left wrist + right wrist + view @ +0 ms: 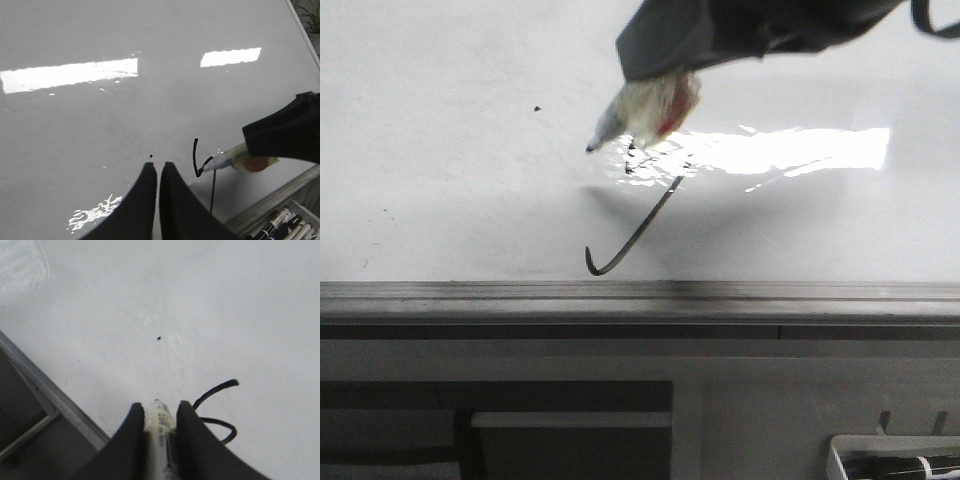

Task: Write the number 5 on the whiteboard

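Observation:
The whiteboard (440,190) stands upright, glossy white with glare. My right gripper (160,407) is shut on a pale marker (159,416). In the front view the right gripper (665,60) reaches in from above, and the marker (645,108) slants left with its tip just off the board. The number 5 (638,232) shows as a long slanted tail ending in a hook. In the right wrist view the number 5 (216,390) shows a curved bar and small loop beside the fingers. My left gripper (158,165) hovers in front of the board, shut and empty, left of the number 5 (195,155).
A grey metal rail (640,295) runs along the board's bottom edge, with dark cabinet panels (570,420) below. A white tray of spare markers (895,465) sits at the lower right. A stray black dot (537,108) marks the board left of the marker tip.

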Robot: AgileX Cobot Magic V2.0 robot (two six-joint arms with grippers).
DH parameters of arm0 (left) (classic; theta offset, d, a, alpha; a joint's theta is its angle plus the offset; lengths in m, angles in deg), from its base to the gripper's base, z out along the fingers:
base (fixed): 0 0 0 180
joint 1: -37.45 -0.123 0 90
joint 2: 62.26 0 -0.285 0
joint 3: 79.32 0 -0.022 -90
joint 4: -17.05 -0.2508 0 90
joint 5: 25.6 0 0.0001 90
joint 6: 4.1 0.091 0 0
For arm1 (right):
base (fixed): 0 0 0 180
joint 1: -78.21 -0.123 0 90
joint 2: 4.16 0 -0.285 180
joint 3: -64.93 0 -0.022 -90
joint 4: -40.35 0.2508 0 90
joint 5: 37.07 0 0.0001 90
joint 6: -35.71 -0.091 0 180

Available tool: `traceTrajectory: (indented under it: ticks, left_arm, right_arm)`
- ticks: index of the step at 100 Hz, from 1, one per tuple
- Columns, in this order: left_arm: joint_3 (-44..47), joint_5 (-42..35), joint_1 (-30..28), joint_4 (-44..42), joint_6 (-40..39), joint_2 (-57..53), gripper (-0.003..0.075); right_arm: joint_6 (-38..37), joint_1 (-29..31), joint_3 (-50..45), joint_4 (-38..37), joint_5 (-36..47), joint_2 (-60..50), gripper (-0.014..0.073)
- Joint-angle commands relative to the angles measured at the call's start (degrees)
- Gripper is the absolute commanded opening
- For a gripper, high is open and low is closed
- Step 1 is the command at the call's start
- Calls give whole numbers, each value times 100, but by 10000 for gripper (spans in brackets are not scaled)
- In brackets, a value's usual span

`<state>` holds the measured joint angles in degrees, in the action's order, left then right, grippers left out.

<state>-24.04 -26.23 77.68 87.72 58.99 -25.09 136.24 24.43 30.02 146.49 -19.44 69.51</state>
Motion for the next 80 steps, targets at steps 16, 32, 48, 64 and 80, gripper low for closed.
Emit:
traceTrajectory:
  ticks: [16,32,48,64,80]
  left_arm:
    - [-161,-153,0,-5,-63,5,-20]
    - [-161,-153,0,-5,-63,5,-20]
    - [-161,-153,0,-5,-63,5,-20]
    - [-161,-153,0,-5,-63,5,-20]
    - [-161,-153,0,-5,-63,5,-20]
  right_arm:
    - [343,78,201,-16,415,-285,-49]
    - [343,259,201,-16,494,-164,-49]
    - [333,543,201,-16,5,-154,-49]
    - [333,683,201,-6,-119,-96,-49]
    - [333,727,211,-6,-361,-13,-49]
